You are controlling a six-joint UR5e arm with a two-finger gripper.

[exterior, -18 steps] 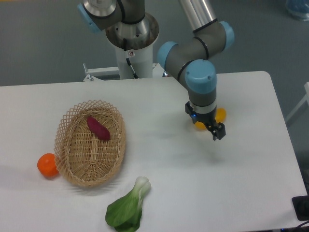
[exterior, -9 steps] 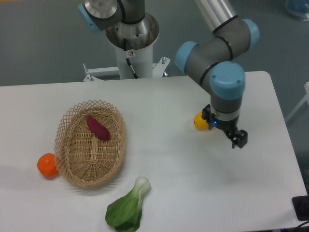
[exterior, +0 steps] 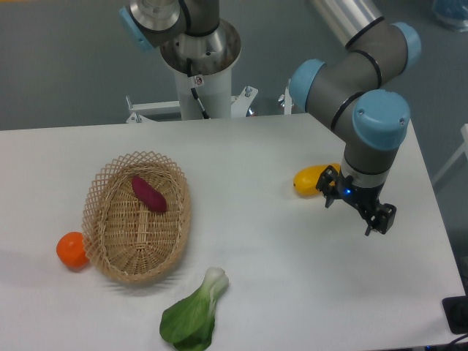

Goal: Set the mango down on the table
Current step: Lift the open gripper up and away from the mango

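Observation:
The mango (exterior: 309, 179), a small yellow-orange oval fruit, lies on the white table (exterior: 278, 278) right of centre. My gripper (exterior: 356, 208) hangs just right of the mango, above the table. Its fingers are spread apart and hold nothing. The gripper's left finger hides the mango's right end.
A wicker basket (exterior: 139, 217) with a purple-red sweet potato (exterior: 148, 194) in it stands at the left. A round orange fruit (exterior: 72, 248) lies on the table beside the basket's left edge. A green leafy vegetable (exterior: 194, 314) lies near the front edge. The robot base (exterior: 199, 55) stands behind the table.
My gripper has moved to the right, away from the mango. The mango stays on the table and is now almost fully uncovered.

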